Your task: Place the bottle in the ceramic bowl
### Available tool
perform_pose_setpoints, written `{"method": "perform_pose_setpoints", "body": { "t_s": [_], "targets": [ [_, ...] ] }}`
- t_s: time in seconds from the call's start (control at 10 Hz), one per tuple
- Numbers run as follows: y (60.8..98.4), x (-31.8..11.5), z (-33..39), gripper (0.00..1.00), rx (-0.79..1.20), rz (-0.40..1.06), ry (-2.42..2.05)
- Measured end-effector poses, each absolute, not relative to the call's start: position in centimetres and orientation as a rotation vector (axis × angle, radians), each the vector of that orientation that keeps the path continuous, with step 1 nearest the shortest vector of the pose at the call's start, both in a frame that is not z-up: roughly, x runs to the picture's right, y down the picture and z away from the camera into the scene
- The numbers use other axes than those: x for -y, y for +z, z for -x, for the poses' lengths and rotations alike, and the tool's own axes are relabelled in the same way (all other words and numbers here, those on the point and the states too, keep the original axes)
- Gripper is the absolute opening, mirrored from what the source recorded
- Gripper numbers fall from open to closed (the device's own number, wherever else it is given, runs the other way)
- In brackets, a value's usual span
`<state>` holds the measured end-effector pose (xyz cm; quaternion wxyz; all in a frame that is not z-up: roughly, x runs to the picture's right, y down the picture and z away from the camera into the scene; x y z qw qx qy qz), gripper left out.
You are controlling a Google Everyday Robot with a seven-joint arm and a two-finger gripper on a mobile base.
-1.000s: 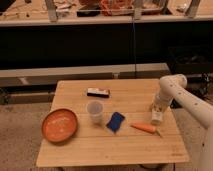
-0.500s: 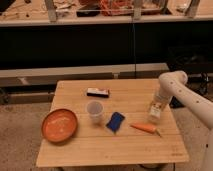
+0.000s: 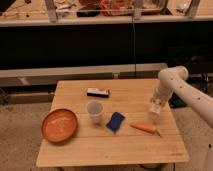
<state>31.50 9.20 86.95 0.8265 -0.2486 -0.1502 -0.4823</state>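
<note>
Jaws clenched with no bottle between them. They were partly apart a second ago, so they have just closed. Gripper (image 3: 156, 103) hangs over the right edge of the surface (image 3: 130, 150), with the arm reaching in from the right.

Gripper is upright and higher than before, and its tip looks to be clear of the wood. My read: bottle not grasped, gripper already rising.

Ceramic bowl (image 3: 50, 131) sits at the front left, empty and well apart from the gripper. Between them are a clear plastic cup (image 3: 94, 111), a blue packet (image 3: 115, 122) and a carrot (image 3: 145, 128), the carrot near the gripper.

Carrying the bottle later probably needs a lift high enough to clear the cup.
</note>
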Motion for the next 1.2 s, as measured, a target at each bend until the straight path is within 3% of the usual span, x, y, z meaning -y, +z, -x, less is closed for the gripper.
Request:
{"method": "perform_pose_setpoints", "body": {
  "t_s": [1.2],
  "targets": [
    [81.4, -3.3, -18.9, 0.00, 0.350, 0.485, -1.141]
  ]
}}
